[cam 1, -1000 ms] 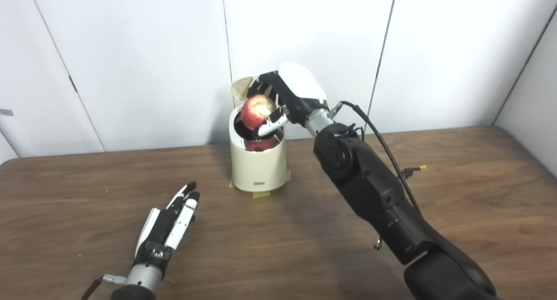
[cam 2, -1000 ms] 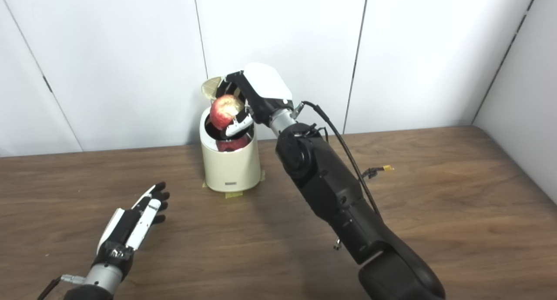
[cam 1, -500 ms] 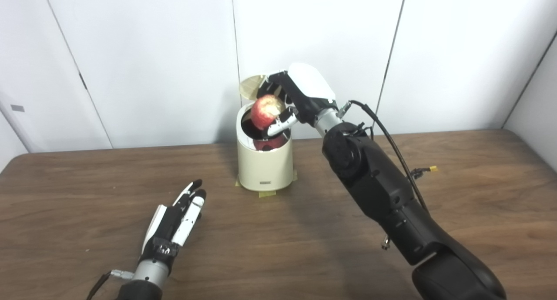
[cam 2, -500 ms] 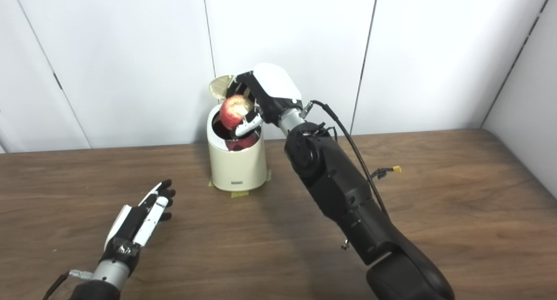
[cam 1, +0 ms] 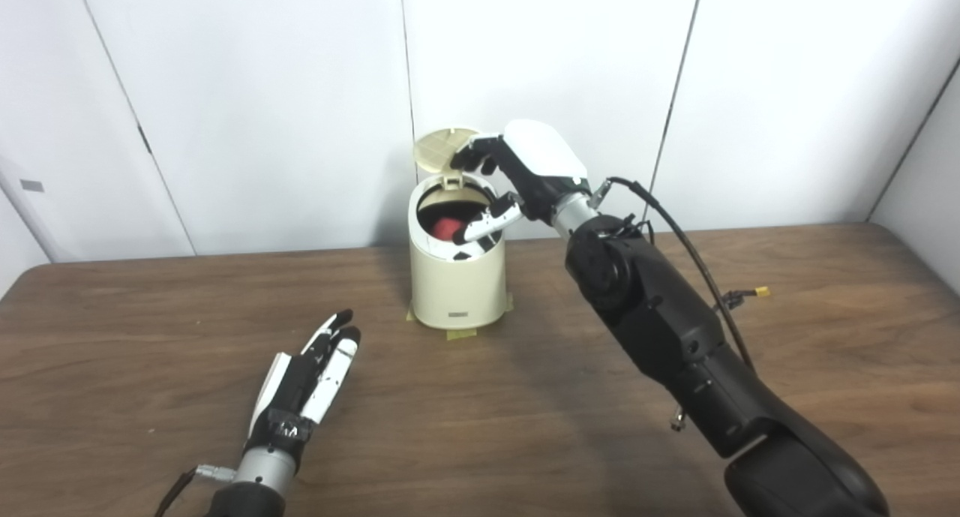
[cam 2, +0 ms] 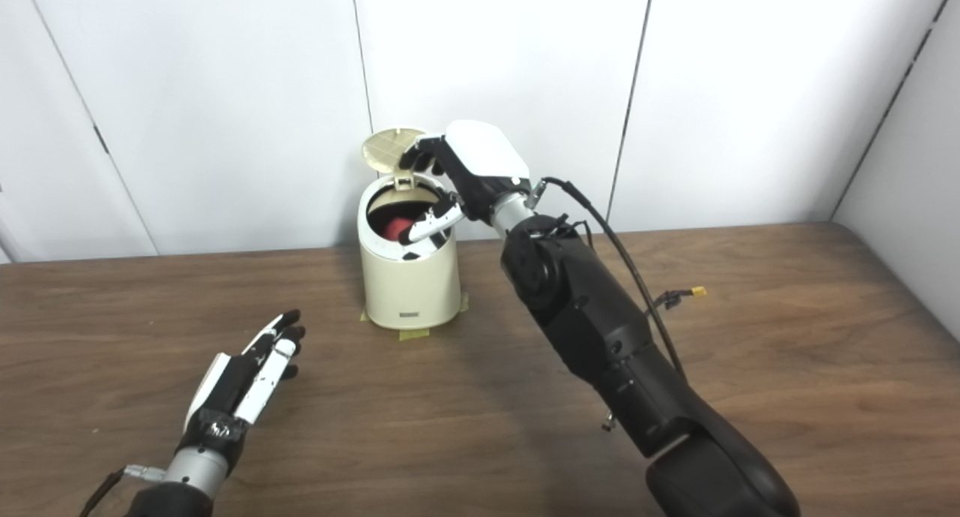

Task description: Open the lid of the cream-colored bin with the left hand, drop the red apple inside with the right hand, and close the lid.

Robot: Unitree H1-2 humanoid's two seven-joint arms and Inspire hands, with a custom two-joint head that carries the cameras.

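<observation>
We see the red apple (cam 1: 448,226) inside the cream-coloured cylindrical bin (cam 1: 456,277), its round lid (cam 1: 439,146) up. Our right hand (cam 1: 517,179) hovers above, fingers spread, empty; left hand (cam 1: 307,378) hovers too, fingers apart, near-left over the wooden table (cam 1: 525,397).

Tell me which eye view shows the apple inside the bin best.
The left eye view, narrowly: the red apple shows as a wider patch inside the cream bin, left of the right hand. In the right eye view it is a smaller patch beside the thumb. Both show only its top.
</observation>
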